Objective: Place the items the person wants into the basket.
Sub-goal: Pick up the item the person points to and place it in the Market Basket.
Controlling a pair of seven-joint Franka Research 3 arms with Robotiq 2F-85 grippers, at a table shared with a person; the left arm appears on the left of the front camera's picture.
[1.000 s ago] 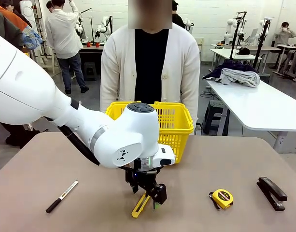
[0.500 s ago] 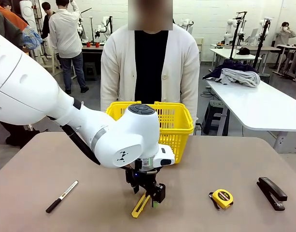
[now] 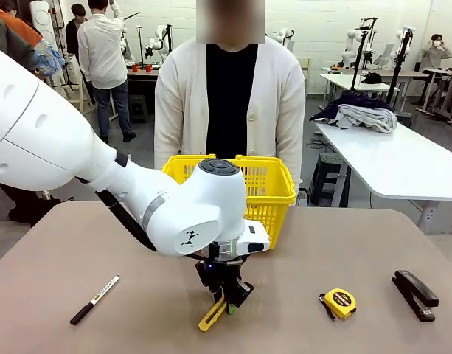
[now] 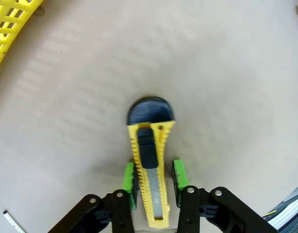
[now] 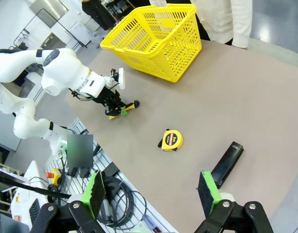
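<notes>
On the worktop (image 3: 343,243), near the basket (image 3: 273,188), my left hand (image 4: 153,175) stands narrow astride the utility knife (image 4: 148,145), which lies flat; one pad touches it and the other is just clear. Best practice: I centre both pads on its flanks, squeeze firmly, then lift straight up.

Yellow basket (image 3: 268,184): one, centre of the frame
Yellow utility knife (image 3: 211,316): one, lower centre
Tape measure (image 3: 339,302): one, lower right
Black stapler (image 3: 415,294): one, far lower right
Marker (image 3: 94,299): one, lower left
Person (image 3: 229,96) across the desk (image 3: 358,243): one
</notes>
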